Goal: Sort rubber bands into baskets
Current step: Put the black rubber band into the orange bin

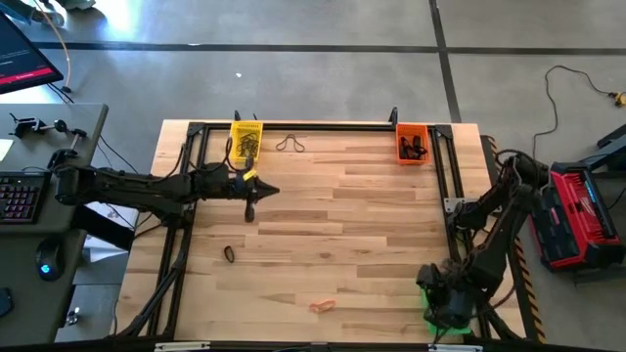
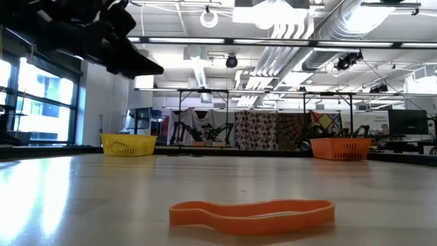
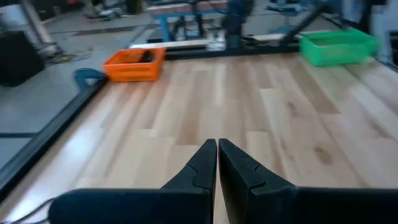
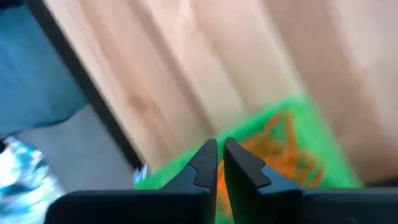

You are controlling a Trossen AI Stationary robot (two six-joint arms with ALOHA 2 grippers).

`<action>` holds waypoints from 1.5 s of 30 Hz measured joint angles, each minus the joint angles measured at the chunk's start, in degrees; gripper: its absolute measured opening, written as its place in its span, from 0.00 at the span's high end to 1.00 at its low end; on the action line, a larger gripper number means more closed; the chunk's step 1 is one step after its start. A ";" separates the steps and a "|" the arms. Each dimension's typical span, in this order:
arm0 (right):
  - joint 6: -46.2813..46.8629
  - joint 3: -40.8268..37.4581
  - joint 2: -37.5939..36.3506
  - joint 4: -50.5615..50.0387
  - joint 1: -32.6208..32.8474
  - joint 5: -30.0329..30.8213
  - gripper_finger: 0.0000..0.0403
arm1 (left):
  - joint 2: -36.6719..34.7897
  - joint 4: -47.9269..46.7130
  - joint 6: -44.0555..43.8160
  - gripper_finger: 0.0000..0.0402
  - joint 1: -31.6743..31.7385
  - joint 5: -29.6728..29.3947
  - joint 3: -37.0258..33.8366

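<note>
Green basket (image 4: 280,155) with orange bands lies under right pincer (image 4: 216,152).

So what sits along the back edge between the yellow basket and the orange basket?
In the high view, one loose dark rubber band lies just beside the yellow basket; from there to the orange basket the wood is bare.

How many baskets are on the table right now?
3: the yellow basket at the far left, the orange basket at the far right, the green basket at the near right corner, mostly hidden under the right gripper.
</note>
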 joint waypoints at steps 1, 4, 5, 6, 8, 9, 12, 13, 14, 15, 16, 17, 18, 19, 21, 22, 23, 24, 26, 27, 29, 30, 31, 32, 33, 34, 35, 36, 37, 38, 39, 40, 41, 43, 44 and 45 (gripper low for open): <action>-1.99 0.67 -0.01 -1.36 -1.00 1.31 0.96 | 0.00 -0.34 0.14 0.98 -1.10 0.01 0.00; -8.61 1.21 -0.01 -4.16 -4.78 2.83 0.99 | -0.02 -2.97 0.18 0.98 -4.39 -0.28 0.55; -11.12 1.21 -0.01 -4.81 -6.22 3.26 0.99 | -0.02 -5.12 0.10 0.98 -5.62 -1.07 1.20; -13.61 1.21 -0.01 -5.26 -7.73 4.08 0.99 | -0.02 -7.74 -0.09 0.98 -6.86 -2.09 2.02; -19.64 1.21 -0.01 -5.17 -11.15 5.45 0.99 | -0.02 -13.85 -1.21 0.98 -9.46 -4.63 4.03; -23.10 1.21 -0.01 -4.81 -12.96 6.03 1.00 | -0.02 -16.92 -2.08 0.98 -10.77 -5.90 5.12; -33.76 1.21 -0.01 -2.57 -18.17 8.76 1.00 | -0.02 -24.70 -5.35 0.98 -14.49 -8.19 8.14; -37.59 1.21 -0.01 -1.43 -19.84 9.71 1.00 | -0.02 -27.01 -6.54 0.98 -15.72 -8.36 9.05; -41.47 1.21 -0.01 -0.18 -21.41 10.73 1.00 | -0.02 -29.06 -7.89 0.98 -16.99 -8.34 9.90; -45.12 1.21 -0.01 1.01 -22.97 11.75 1.00 | -0.02 -30.76 -9.01 0.98 -18.32 -8.04 10.59; -48.58 1.21 -0.01 2.24 -24.56 12.28 1.00 | -0.02 -32.41 -10.04 0.98 -19.84 -7.44 11.22; -51.91 1.21 -0.01 3.50 -26.13 12.76 1.00 | -0.02 -34.19 -11.00 0.98 -21.29 -6.96 11.80; -55.01 1.21 -0.01 4.75 -27.77 12.84 1.00 | -0.02 -35.89 -12.24 0.98 -22.82 -6.80 12.31; -57.73 1.21 -0.01 6.08 -29.20 12.97 1.00 | -0.02 -37.74 -13.54 0.98 -24.42 -6.75 12.91; -62.94 1.21 -0.01 8.37 -31.88 13.03 1.00 | -0.02 -41.69 -15.93 0.98 -27.54 -6.67 13.98; -65.22 1.21 -0.01 9.28 -33.06 13.07 1.00 | -0.02 -43.54 -16.72 0.98 -29.10 -6.67 14.34; -67.16 1.21 -0.01 10.02 -34.07 13.09 1.00 | -0.02 -45.22 -17.70 0.98 -30.57 -6.67 14.55; -68.85 1.21 -0.01 10.67 -35.11 13.05 1.00 | 0.00 -46.70 -18.87 0.98 -31.96 -6.72 14.76; -71.25 1.21 -0.01 11.40 -36.70 13.03 1.00 | 0.00 -48.11 -21.93 0.97 -34.37 -7.08 14.84; -72.11 1.21 -0.01 11.73 -37.38 13.06 1.00 | 0.03 -48.95 -23.42 0.97 -35.36 -7.13 14.88; -73.49 1.21 -0.01 11.96 -38.35 13.06 1.00 | 0.42 -51.01 -25.61 0.95 -37.16 -7.31 14.88; -74.03 1.21 -0.01 11.99 -38.68 13.06 1.00 | 0.69 -51.86 -26.60 0.93 -38.06 -7.34 14.88; -74.39 1.18 -0.01 11.98 -38.95 13.05 1.00 | 1.02 -52.57 -27.40 0.92 -38.97 -7.34 14.88; -74.52 1.18 -0.01 11.99 -39.08 13.05 1.00 | 1.51 -53.06 -27.97 0.90 -39.81 -7.35 14.88; -74.52 1.18 -0.01 11.99 -39.16 13.04 1.00 | 2.05 -53.36 -28.33 0.89 -40.62 -7.35 14.88; -74.52 1.18 -0.01 11.99 -39.22 13.04 1.00 | 2.81 -53.51 -28.46 0.87 -41.43 -7.40 14.88; -74.52 1.18 -0.01 11.99 -39.22 13.04 1.00 | 3.63 -53.57 -28.49 0.85 -42.12 -7.62 14.88; -74.52 1.18 -0.01 11.99 -39.22 13.04 1.00 | 4.52 -53.63 -28.50 0.83 -42.76 -7.80 14.88; -74.51 1.18 -0.01 11.99 -39.22 13.04 1.00 | 5.55 -53.67 -28.48 0.81 -43.36 -7.90 14.88; -74.47 1.18 -0.01 11.99 -39.20 13.04 1.00 | 6.60 -53.65 -28.48 0.79 -43.92 -7.92 14.88; -74.29 1.18 -0.01 12.01 -39.20 13.02 1.00 | 7.72 -53.65 -28.46 0.77 -44.48 -7.94 14.88; -74.15 1.18 -0.01 12.01 -39.20 13.02 1.00 | 8.85 -53.67 -28.46 0.75 -45.01 -7.94 14.88; -74.04 1.18 -0.01 12.01 -39.20 13.02 1.00 | 10.03 -53.67 -28.46 0.73 -45.51 -7.92 14.88; -74.07 1.16 -0.01 12.02 -39.20 13.02 1.00 | 12.22 -53.66 -28.38 0.69 -46.35 -7.92 14.88; -74.09 1.16 -0.01 12.04 -39.20 13.02 1.00 | 13.31 -53.66 -28.04 0.67 -46.67 -7.92 14.88; -74.26 1.16 -0.01 12.04 -39.20 13.02 1.00 | 14.30 -53.69 -27.90 0.66 -46.91 -7.90 14.88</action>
